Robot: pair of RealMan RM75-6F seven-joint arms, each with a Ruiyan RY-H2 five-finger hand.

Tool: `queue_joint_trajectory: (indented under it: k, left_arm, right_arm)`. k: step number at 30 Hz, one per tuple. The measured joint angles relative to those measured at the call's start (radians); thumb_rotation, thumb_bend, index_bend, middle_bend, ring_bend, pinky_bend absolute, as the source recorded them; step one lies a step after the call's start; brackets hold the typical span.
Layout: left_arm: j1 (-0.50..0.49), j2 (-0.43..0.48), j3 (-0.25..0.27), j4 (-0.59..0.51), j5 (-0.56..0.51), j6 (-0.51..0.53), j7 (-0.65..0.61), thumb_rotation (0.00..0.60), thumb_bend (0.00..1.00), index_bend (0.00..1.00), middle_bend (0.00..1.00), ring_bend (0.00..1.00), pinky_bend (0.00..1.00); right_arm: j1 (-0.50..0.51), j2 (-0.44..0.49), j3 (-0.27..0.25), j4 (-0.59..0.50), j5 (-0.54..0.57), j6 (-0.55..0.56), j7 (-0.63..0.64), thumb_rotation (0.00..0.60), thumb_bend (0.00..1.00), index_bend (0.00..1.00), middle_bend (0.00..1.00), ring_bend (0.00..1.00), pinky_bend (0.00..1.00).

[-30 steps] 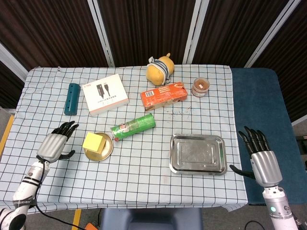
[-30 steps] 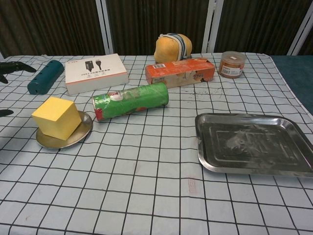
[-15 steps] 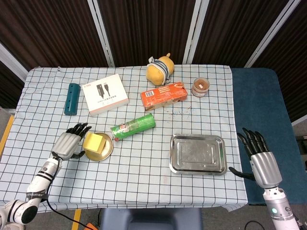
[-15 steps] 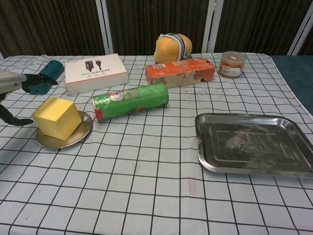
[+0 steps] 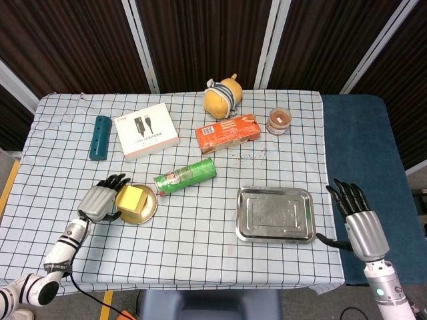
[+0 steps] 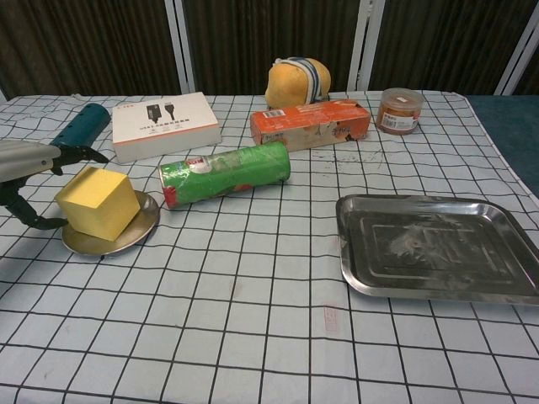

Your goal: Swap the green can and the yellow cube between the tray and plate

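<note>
From the head view, the left hand sits just beside the yellow cube on the plate, its fingers apart around the block's side, likely so it can grab it; the green can lies on its side on the tabletop, near the plate; the tray has nothing in it; the right hand waits off the cloth's edge with fingers spread, holding nothing.

From the chest view, the left hand's fingers reach over and under the cube's left side but have not clamped on it yet.

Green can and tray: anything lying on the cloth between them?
No. In the head view only bare checked cloth separates the green can from the tray; the chest view shows the same open stretch.
</note>
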Motion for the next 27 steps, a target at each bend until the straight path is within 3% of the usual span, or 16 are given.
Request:
queue_joint_trajectory:
  k: [8,18,27]
  left_arm:
    - [-0.013,-0.044,0.006,0.064,-0.001,-0.007,-0.031,0.600,0.30,0.00,0.00,0.00,0.23]
    - [-0.006,-0.082,0.011,0.104,0.064,0.066,-0.103,0.600,0.31,0.01,0.00,0.00,0.23]
    - [-0.007,-0.098,0.022,0.123,0.066,0.062,-0.113,0.600,0.30,0.24,0.04,0.00,0.24]
  right_arm:
    - [-0.003,0.001,0.005,0.002,-0.009,-0.012,0.010,0.600,0.08,0.00,0.00,0.00,0.00]
    - [-0.007,-0.003,0.018,0.004,-0.005,-0.021,0.015,0.600,0.08,0.00,0.00,0.00,0.00]
    - [-0.009,-0.005,0.029,0.005,0.000,-0.026,0.030,0.600,0.08,0.00,0.00,0.00,0.00]
